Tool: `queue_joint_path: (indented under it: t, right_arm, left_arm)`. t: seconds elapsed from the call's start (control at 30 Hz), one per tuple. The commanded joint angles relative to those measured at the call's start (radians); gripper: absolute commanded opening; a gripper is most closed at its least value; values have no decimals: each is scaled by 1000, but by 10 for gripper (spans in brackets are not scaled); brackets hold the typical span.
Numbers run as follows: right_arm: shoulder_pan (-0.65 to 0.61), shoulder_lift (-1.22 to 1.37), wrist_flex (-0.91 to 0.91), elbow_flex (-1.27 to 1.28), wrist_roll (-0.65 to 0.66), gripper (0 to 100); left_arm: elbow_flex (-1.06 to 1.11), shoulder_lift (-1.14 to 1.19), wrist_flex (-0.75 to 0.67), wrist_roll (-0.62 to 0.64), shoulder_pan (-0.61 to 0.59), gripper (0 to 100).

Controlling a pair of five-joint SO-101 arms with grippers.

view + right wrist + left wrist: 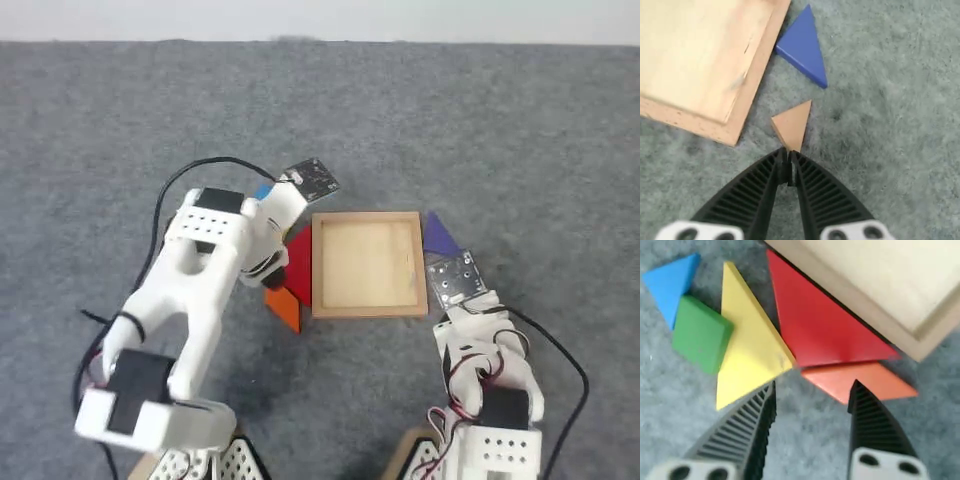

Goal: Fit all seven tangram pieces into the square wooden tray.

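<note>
The left claw (812,390) hangs over the grey tabletop (500,120) with its jaws wide and nothing between them. One fingertip sits just beside the lower corner of the yellow triangle (747,350). The other overlaps the near edge of the orange piece (860,382). Beyond the orange piece lies the red triangle (825,325), its long side along the outer wall of the square wooden tray (318,265) and one edge touching the yellow triangle. On the yellow triangle's far side, the green square (700,332) leans on it. The light blue triangle (670,280) touches the green square, farthest from the claw.

The right claw (789,156) is low at the tray's opposite side, its jaws closed together. The narrow point of the tan triangle (792,122) meets the fingertips; whether it is pinched I cannot tell. The tan triangle lies flat on the tabletop just beside the tray's corner. Farther out, the dark blue triangle (804,47) lies next to the tray's wall. The tray holds no pieces.
</note>
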Motion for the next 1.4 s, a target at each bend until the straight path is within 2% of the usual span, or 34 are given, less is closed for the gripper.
queue_joint_path:
  t: [0.0,0.27,0.67,1.0,1.37]
  right_arm:
    - [-7,-15,8,17,20,9]
    - [-7,-15,10,17,21,9]
    - [-8,-15,8,17,23,9]
    - [-8,-15,8,17,21,9]
    - [-8,-15,8,17,23,9]
  left_arm:
    - [-48,38,-77,-12,9,228]
    - [-56,170,-213,-40,-28,227]
    - [-62,192,-244,-146,-112,225]
    - [-77,190,-296,-138,-121,224]
    - [-222,183,-302,-49,-169,224]
